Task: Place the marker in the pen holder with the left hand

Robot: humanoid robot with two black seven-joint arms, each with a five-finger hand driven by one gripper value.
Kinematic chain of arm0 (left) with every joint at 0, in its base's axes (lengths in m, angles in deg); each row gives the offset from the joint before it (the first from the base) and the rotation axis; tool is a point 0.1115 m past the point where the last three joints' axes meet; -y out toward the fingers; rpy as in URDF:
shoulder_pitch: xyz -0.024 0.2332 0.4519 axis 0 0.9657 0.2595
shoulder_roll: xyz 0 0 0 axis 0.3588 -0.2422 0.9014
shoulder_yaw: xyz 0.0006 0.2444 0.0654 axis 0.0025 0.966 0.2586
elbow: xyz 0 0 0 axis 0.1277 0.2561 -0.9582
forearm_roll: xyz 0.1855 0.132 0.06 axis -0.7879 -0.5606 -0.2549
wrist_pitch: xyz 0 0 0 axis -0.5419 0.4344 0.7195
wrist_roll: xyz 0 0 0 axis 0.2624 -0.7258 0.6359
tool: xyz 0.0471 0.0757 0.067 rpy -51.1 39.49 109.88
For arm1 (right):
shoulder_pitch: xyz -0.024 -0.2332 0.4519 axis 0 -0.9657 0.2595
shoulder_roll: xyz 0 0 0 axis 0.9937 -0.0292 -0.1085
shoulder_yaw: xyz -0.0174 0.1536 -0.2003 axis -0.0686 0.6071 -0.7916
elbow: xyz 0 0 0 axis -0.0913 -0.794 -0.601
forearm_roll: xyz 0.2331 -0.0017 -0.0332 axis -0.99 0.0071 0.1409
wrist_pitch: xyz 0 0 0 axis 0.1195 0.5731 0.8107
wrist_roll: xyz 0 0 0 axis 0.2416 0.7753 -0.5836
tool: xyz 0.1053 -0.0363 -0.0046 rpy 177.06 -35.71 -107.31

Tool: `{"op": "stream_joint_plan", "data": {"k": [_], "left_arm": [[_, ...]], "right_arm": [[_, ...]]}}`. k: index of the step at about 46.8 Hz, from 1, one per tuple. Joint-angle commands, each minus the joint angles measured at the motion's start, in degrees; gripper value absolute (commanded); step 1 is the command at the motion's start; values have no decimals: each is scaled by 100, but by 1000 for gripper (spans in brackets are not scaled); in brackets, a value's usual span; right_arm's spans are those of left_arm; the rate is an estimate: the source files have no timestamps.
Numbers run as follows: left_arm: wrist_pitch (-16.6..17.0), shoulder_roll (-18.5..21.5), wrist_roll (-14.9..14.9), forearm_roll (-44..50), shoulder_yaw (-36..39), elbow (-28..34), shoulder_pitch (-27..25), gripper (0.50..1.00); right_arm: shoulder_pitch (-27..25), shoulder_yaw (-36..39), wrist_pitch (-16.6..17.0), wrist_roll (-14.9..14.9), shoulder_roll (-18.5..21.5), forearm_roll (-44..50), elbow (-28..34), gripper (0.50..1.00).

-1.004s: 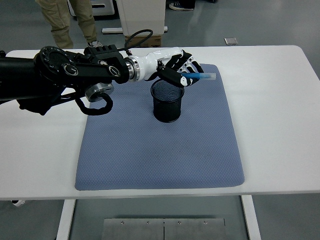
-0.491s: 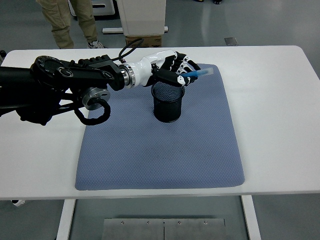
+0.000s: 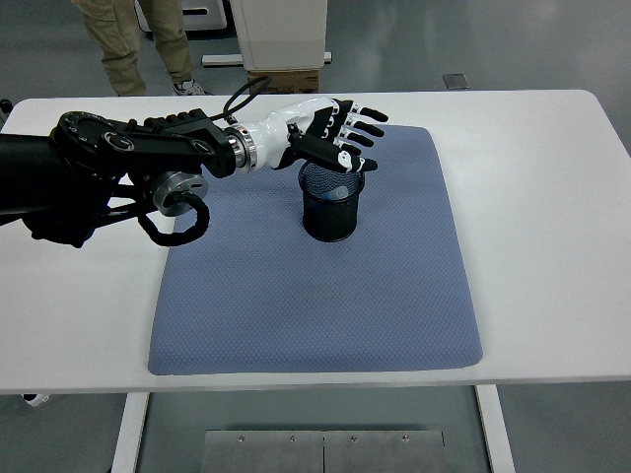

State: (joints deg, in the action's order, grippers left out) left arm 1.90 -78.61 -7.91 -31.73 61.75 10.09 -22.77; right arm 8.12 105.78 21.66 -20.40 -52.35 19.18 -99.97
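A black mesh pen holder [image 3: 332, 203] stands upright on the far middle of a blue-grey mat [image 3: 315, 266]. A blue marker [image 3: 335, 191] shows faintly inside it, below the rim. My left hand [image 3: 340, 136], white and black, hovers just above and behind the holder's rim with its fingers spread and holding nothing. The left arm comes in from the left edge. The right arm does not show.
The white table [image 3: 552, 197] surrounds the mat on all sides. A person's legs [image 3: 138, 39] and a white cabinet [image 3: 278, 34] stand beyond the table's far edge.
The left hand has let go of the blue marker, which dropped into the pen holder. The fingers have spread open and the hand has drawn slightly back to the left.
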Motion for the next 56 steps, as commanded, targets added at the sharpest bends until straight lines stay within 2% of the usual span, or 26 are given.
{"op": "stream_joint_plan", "data": {"k": [1,4,11,24,30,37,46,52,56], "left_arm": [[2,88,-1,0,-113,3,-19,944],[2,220,-1,-9,-245,3,-19,1000],[37,563,-27,-71,-412,-199,-2,1000],[107,906,-36,-518,-403,-840,156,1000],[247,1117,-10,-651,-535,-1174,691,1000],[406,1275,-1,-686,-1228,-1850,1597,1000],[318,1504,-1,-695,-2327,-2615,2458,1000],[301,1504,8,-695,-2662,-2985,2819,1000],[55,1504,60,-677,-2802,-3099,3065,1000]], "right_arm": [[0,0,0,-1,0,0,0,1000],[0,0,0,-1,0,0,0,1000],[0,0,0,-1,0,0,0,1000],[0,0,0,-1,0,0,0,1000],[0,0,0,-1,0,0,0,1000],[0,0,0,-1,0,0,0,1000],[0,0,0,-1,0,0,0,1000],[0,0,0,-1,0,0,0,1000],[0,0,0,8,0,0,0,1000]]}}
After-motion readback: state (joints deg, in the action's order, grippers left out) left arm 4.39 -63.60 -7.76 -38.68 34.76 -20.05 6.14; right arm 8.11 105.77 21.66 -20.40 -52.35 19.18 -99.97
